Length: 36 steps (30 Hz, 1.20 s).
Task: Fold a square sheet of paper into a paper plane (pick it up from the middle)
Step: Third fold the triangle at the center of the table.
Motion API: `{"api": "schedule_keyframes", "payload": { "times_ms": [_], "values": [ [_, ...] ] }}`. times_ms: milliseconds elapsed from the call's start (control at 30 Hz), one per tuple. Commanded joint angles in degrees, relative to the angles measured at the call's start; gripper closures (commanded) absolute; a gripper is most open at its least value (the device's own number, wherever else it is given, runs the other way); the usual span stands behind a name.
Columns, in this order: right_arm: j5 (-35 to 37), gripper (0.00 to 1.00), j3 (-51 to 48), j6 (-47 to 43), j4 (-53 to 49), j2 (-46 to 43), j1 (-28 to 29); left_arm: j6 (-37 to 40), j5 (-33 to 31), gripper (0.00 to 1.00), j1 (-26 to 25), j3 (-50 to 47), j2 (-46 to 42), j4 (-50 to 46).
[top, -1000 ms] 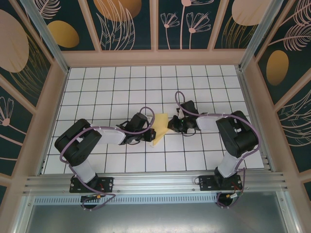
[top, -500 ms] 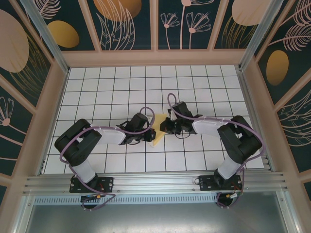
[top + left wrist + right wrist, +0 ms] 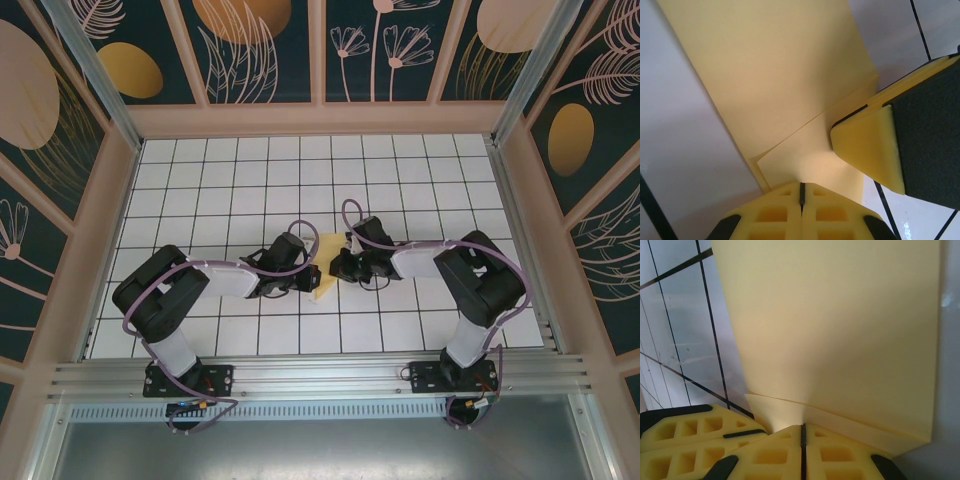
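The pale-yellow sheet of thin paper lies flat near the middle of the white gridded tabletop, a little closer to the near edge than to the far one, between the two arms. It is no longer a plain square: the wrist views show a long straight edge, a folded flap lying over the layer beneath, and a crease running in toward the spot where both claws meet. The left claw has its yellow foam pads drawn together with only a thin seam between them, and its tip rests on the paper at the foot of that flap. The right claw is likewise drawn tight, and its tip sits on the sheet just beside the other. Whether either one pinches a layer or merely presses down cannot be told from here. It looks like a mid-fold stage: a flap has been laid over and the two tips are bearing on it to set the crease, with the dart's pointed nose and wings not yet formed. The next move probably calls for one tip to pin the paper while the other slides along the crease, with light pressure so the thin sheet neither skids nor buckles.
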Motion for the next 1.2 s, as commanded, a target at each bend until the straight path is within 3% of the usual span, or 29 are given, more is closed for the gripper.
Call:
{"api": "schedule_keyframes", "payload": {
  "times_ms": [0, 367, 800, 1167],
  "values": [
    [0.31, 0.9, -0.83, 0.5, 1.68, 2.19, 0.27, 0.31, -6.0, 1.0, 0.49, -1.42, 2.29, -8.79],
    [0.35, 0.89, -3.89, 1.83, 0.34, -6.68, 1.07, 0.41, -6.42, 1.0, 0.57, -1.3, 2.16, -9.32],
    [0.87, 0.89, -4.08, 2.48, 2.22, -0.96, 2.62, 0.94, -5.96, 1.0, 0.53, -0.9, 2.03, -9.57],
    [-0.79, 0.89, -4.7, 3.91, 3.7, -6.51, 4.13, 1.2, -5.89, 1.0, 0.53, -1.08, 1.97, -9.67]
  ]
}}
